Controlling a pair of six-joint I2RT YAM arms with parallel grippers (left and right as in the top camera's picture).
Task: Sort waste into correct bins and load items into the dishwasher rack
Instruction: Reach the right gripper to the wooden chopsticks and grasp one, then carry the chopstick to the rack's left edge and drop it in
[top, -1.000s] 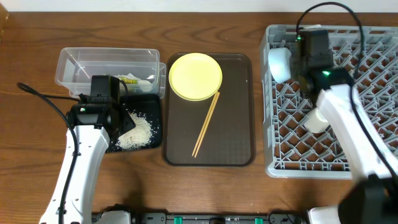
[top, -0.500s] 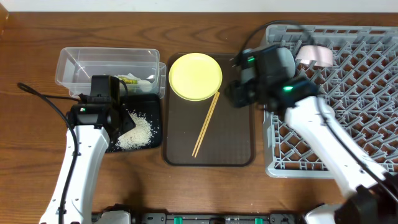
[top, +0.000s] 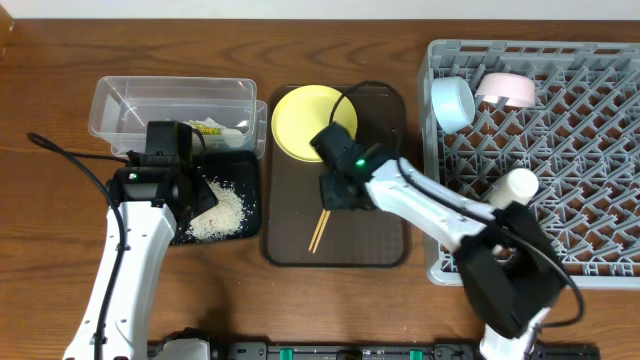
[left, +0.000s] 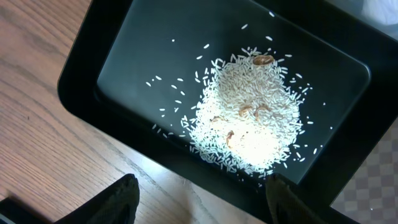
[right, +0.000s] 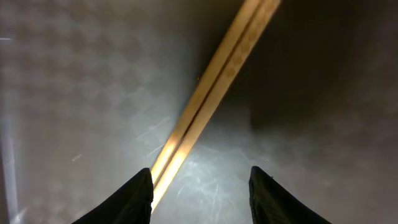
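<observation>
**Desk:** What is on the left?

**Operator:** My left gripper (left: 202, 202) hangs over the black tray (left: 124, 68), spread wide and empty, with the rice (left: 249, 124) heaped below it. The snack wrapper (top: 208, 127) sits in the clear tub (top: 170, 100) just behind.

**Desk:** And centre?

**Operator:** The chopsticks (right: 211, 93) lie side by side, touching, on the brown serving tray (top: 380, 240), just below the yellow plate (top: 300, 120). My right gripper (right: 202, 199) sits low over them, parted and holding nothing. The pair runs between the tips, nearer one finger (right: 140, 193) than the other.

**Desk:** How will they handle?

**Operator:** Light, stiff and thin, I judge, and smooth enough to roll or scissor apart. I would pinch across both near mid-length so that neither end droops.

**Desk:** Far right?

**Operator:** The dishwasher rack (top: 600, 150), well apart from the chopsticks, holds the blue bowl (top: 452, 102), the pinkish-white bowl (top: 508, 88) and the white cup (top: 512, 185).
</observation>
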